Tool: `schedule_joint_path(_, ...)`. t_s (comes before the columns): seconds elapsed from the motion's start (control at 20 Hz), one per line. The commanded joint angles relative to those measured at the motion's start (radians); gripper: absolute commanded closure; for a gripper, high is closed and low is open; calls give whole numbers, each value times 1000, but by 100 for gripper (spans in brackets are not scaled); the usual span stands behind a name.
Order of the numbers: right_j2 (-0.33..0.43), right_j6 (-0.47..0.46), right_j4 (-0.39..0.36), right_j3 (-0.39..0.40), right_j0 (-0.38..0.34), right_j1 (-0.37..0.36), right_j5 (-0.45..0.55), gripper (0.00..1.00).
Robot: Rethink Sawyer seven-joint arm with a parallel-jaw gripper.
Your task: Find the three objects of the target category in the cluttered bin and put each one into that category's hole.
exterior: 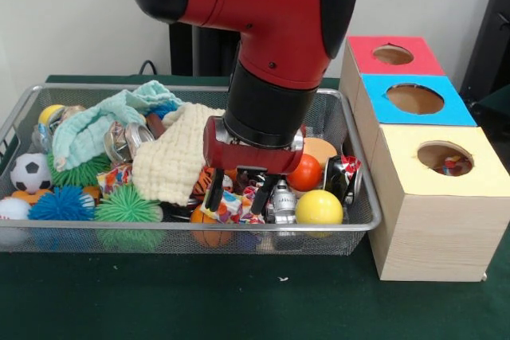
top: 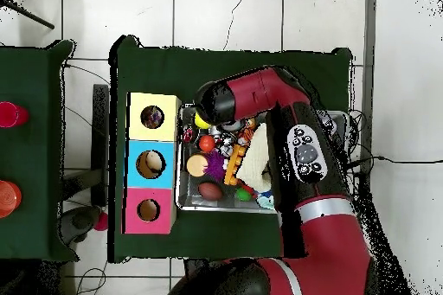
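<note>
The wire mesh bin lies on the green table and is full of clutter; it also shows in the overhead view. My gripper is down inside it, right of centre near the front rim. It is open, with its fingers either side of a confetti-print cloth that lies among the toys. A second confetti cloth peeks out left of the cream waffle cloth. Something with a confetti print shows inside the hole of the yellow box. In the overhead view the arm hides the gripper.
Three wooden boxes stand right of the bin: red, blue, yellow. The bin also holds a mint towel, a yellow ball, an orange ball, cans, spiky balls and a soccer ball.
</note>
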Motion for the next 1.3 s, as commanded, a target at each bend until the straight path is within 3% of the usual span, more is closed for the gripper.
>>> schedule_joint_path(0.05, 10, -255, 14, 97, -28, 15, 79, 0)
schedule_joint_path(0.85, -50, -164, 21, 68, -4, 126, 151, 0)
schedule_joint_path(1.05, -61, -101, 54, 55, -5, 166, 185, 0)
schedule_joint_path(1.3, -49, -108, 109, 57, -16, 193, 227, 0)
